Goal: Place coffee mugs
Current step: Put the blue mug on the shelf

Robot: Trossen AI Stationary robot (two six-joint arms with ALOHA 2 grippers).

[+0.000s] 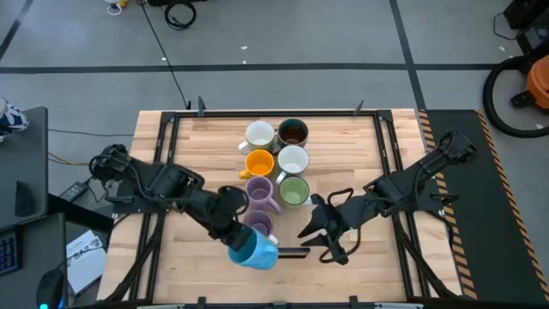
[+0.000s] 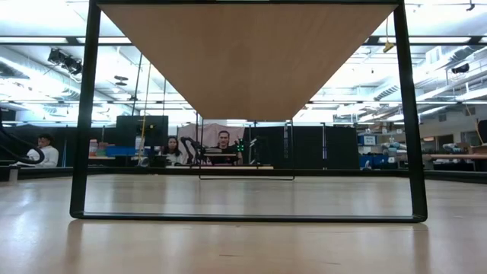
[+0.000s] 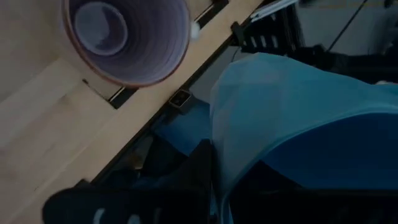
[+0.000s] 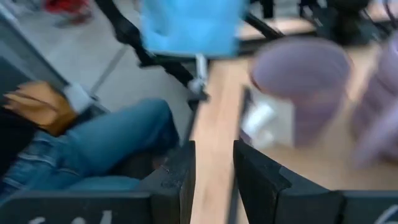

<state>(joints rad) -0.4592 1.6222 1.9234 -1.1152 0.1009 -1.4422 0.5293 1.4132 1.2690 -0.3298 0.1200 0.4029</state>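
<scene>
You've got the light blue mug [image 1: 254,250] in the left gripper [image 1: 243,240], low in the middle of the high view, close to the table's near edge. The fingers are pinched tight on it. It looks tipped over, not standing up. Its long way seems to run from left to right, mouth end toward the left, but I can't be sure of that.

What could go wrong — the grip looks like a thin pinch on one spot, so the mug could spin or slip if you swing fast. It sits right beside the lavender mug [image 1: 258,225], so a low move could knock that one. It's also near the edge, so a drop might roll off.

The right gripper [image 1: 319,238] is moving just to the right of the mug, fingers a little apart, holding nothing. Watch that the two arms don't bump.

Farther up the frame, the other mugs [image 1: 276,161] stand in two tidy rows, mouths up — orange, green, white, dark grey etc. Set the blue one upright to match them.
</scene>
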